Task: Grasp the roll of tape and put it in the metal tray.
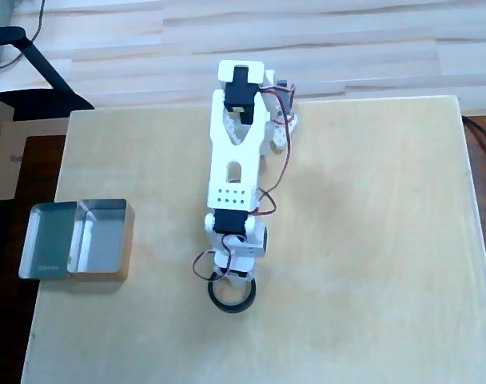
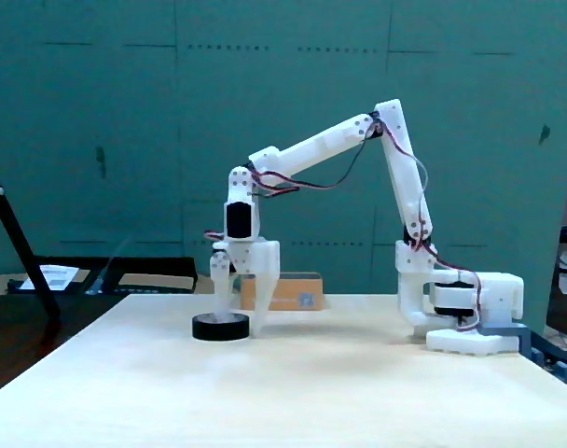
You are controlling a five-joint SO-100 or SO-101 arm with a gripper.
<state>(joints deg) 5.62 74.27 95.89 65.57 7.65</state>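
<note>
The roll of tape (image 1: pixel 233 310) is a black ring lying flat on the wooden table, near the front middle in the overhead view. In the fixed view the roll of tape (image 2: pixel 212 328) shows as a low black disc. My gripper (image 1: pixel 229 278) points straight down at the ring's far rim. In the fixed view the gripper (image 2: pixel 239 323) is open, one finger over the ring and the other just to its right, tips at ring height. The metal tray (image 1: pixel 103 240) sits at the table's left edge, well apart from the gripper, and shows as a brown box in the fixed view.
The arm's base (image 2: pixel 470 322) is bolted at the table's back edge. The tray stands at the table's far edge in the fixed view. A black stand leg (image 2: pixel 22 252) slants at the left. The tray hangs partly over the table's left edge.
</note>
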